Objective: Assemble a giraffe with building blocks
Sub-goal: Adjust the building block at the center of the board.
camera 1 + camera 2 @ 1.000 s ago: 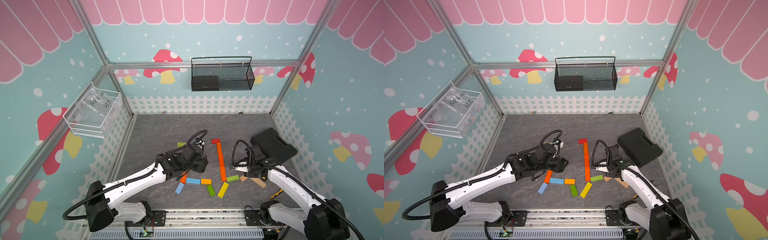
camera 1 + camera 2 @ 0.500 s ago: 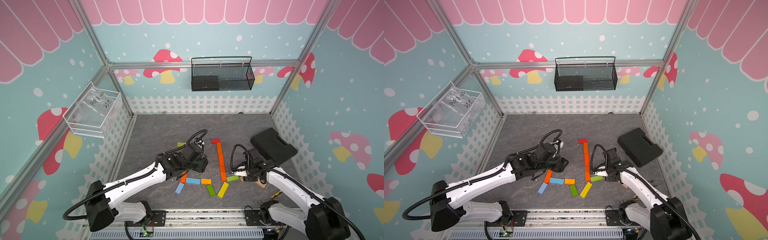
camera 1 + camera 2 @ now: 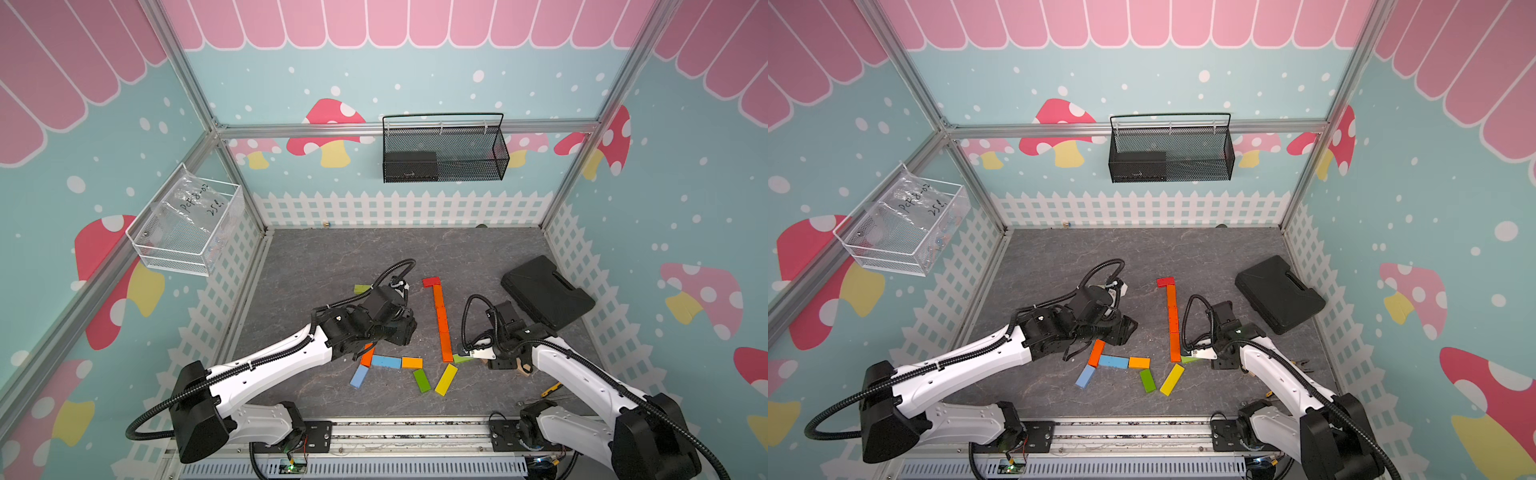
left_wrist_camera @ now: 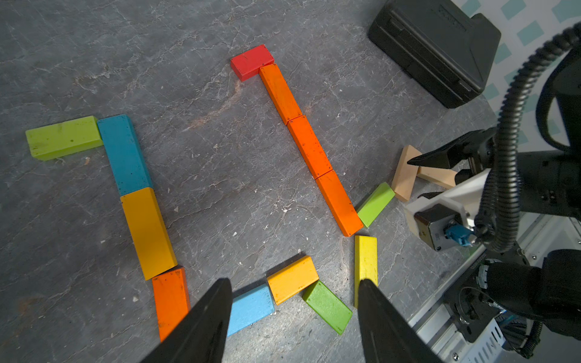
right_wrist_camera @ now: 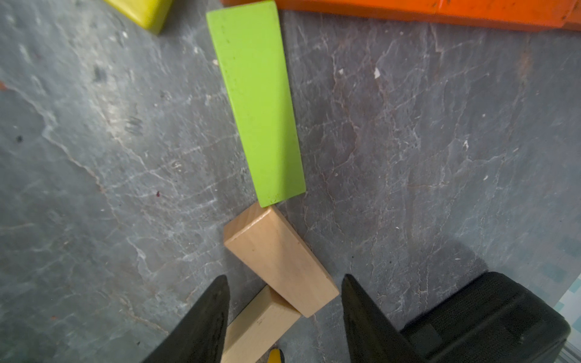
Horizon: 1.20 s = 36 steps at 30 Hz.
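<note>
The left gripper [image 4: 293, 280] hangs spread and empty over the nearest building blocks [image 3: 390, 362]. The right gripper [image 5: 284, 276] hangs spread above a tan block [image 5: 279, 261]. Beyond, a lime block [image 5: 257, 100] touches the orange row [image 3: 441, 324], which ends farthest off at the red block [image 3: 431, 282].

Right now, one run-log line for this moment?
left claw open, empty | right claw open over tan block, no grip | three orange blocks lined, red block at end

Sixteen building blocks [image 3: 441, 320]: four orange [image 4: 309, 144], three blue [image 4: 124, 154], three green [image 4: 63, 136], two amber [image 4: 147, 232], two tan [image 4: 404, 173], one yellow [image 4: 365, 257], one red [image 4: 251, 61]. One black case [image 4: 434, 47], one black mesh basket [image 3: 442, 153], one white wire basket [image 3: 183, 232].
</note>
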{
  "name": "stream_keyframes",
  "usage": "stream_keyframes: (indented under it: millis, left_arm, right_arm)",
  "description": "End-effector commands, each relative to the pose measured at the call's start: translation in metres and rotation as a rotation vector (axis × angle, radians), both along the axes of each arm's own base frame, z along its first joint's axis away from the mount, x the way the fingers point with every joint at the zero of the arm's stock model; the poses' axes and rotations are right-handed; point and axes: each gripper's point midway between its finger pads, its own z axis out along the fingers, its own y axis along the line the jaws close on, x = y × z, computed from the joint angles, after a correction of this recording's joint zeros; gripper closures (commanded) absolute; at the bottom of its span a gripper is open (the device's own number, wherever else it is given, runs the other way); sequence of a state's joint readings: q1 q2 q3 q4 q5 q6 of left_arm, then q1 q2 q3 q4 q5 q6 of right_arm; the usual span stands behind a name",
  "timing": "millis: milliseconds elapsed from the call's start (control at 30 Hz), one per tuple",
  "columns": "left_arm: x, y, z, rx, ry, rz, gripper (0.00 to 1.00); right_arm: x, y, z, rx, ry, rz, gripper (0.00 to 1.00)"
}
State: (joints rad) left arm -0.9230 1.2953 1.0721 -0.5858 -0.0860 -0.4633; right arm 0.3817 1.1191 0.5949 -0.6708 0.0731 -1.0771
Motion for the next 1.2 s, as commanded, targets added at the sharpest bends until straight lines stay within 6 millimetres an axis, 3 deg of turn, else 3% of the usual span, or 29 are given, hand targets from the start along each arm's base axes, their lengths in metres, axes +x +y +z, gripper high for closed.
stream_keyframes:
  millis: [0, 600, 1167]
  left_arm:
    - [0.004, -0.002, 0.006, -0.011, -0.012, -0.005, 0.34]
    - [0.004, -0.003, 0.005, -0.010, -0.008, -0.007, 0.34]
    - [0.004, -0.001, 0.005, -0.007, -0.015, -0.001, 0.34]
  right_arm:
    - [-0.003, 0.003, -0.005, 0.000, 0.011, 0.035, 0.41]
    - [-0.004, 0.002, -0.023, -0.020, 0.048, 0.046, 0.40]
    - [0.010, 0.006, -0.021, -0.007, 0.016, 0.022, 0.41]
